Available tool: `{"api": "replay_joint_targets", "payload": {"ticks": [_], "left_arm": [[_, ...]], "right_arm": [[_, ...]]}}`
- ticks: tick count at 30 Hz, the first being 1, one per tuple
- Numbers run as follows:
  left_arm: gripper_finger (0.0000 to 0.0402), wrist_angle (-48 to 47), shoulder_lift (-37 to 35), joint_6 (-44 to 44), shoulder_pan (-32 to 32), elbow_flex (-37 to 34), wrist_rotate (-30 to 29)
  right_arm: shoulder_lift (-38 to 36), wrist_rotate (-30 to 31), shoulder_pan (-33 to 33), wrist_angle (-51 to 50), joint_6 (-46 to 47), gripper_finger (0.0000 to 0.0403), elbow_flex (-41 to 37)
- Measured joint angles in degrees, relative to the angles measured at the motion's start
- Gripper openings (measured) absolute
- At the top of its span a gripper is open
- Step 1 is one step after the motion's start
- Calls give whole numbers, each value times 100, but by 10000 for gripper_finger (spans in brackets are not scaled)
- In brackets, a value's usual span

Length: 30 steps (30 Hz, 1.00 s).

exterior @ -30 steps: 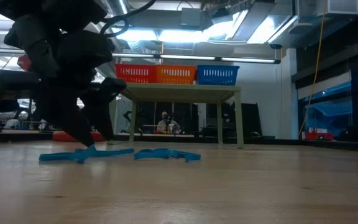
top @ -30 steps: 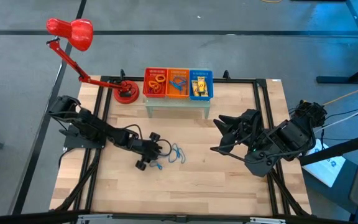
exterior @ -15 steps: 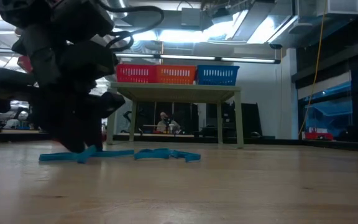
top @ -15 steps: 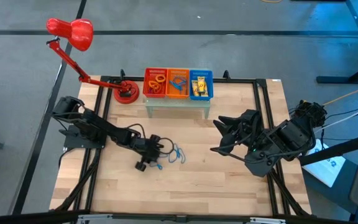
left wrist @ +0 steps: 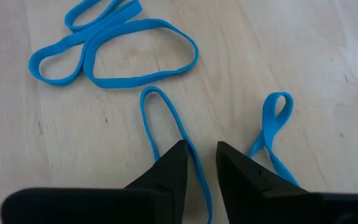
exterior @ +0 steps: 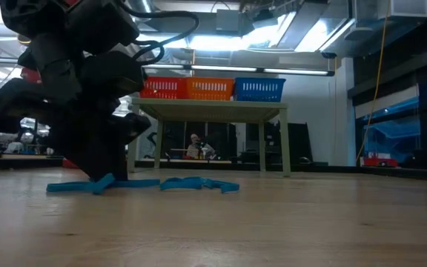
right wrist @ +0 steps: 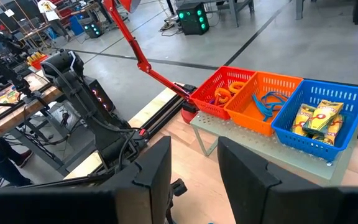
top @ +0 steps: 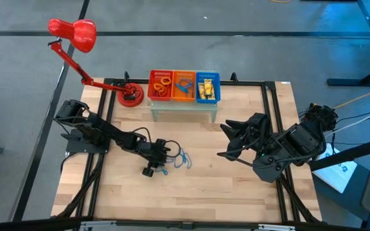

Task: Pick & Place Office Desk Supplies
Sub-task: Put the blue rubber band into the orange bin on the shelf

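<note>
Left gripper (left wrist: 197, 165): my jaws stood narrow astride a blue band (left wrist: 176, 134) on the bench (left wrist: 328, 74).
Right gripper (right wrist: 194, 162): parted, empty, idle at 3 o'clock.
Risk: thin band could slip free.

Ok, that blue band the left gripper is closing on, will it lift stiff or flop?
Probably floppy: the blue band lies flat on the table in a thin, bent loop. It looks light, so it may slip from the left gripper, whose fingers straddle just one strand. It lies apart from the neighbouring loops, so they likely stay put.

Two dark jointed arms, looping black cables, wedge-shaped black fingers (left wrist: 169, 177)
</note>
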Motion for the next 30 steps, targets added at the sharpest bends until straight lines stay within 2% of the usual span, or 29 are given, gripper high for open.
{"api": "replay_joint_targets", "payload": {"ticks": [10, 17, 20, 23, 30], "left_arm": [[7, 19, 7, -277, 265, -7, -79], [3, 688, 16, -726, 697, 4, -46], [3, 1073, -1, -817, 894, 301, -45], [3, 1233, -4, -777, 1084, 690, 201], [3, 1484, -13, -614, 1439, 1904, 367]], "right_arm": [[0, 0, 0, 0, 2, 132, 0], [0, 36, -2, 1, 2, 132, 0], [0, 49, -32, 4, 2, 132, 0], [0, 48, -66, 34, 1, 132, 0], [0, 46, -74, 145, -109, 132, 0]]}}
